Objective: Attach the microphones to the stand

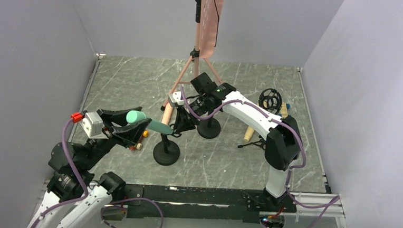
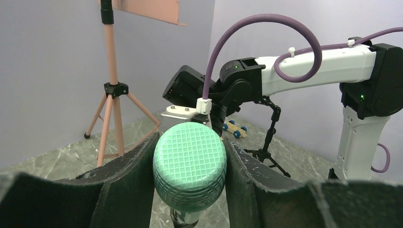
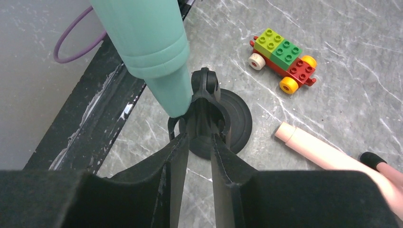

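My left gripper is shut on the green microphone, gripping its mesh head between both fingers. The microphone slants steeply down, and its tapered tail points into the clip on top of the near black stand. My right gripper is opening around that clip; in the right wrist view its fingers sit around the clip's neck above the round base. A pink microphone lies on the table behind the stand and also shows in the right wrist view. A second black stand stands to the right.
A pink music-stand tripod is at the back centre. A Lego car sits near the left gripper. A small black tripod, a wooden peg and a wooden toy car lie under and around the right forearm.
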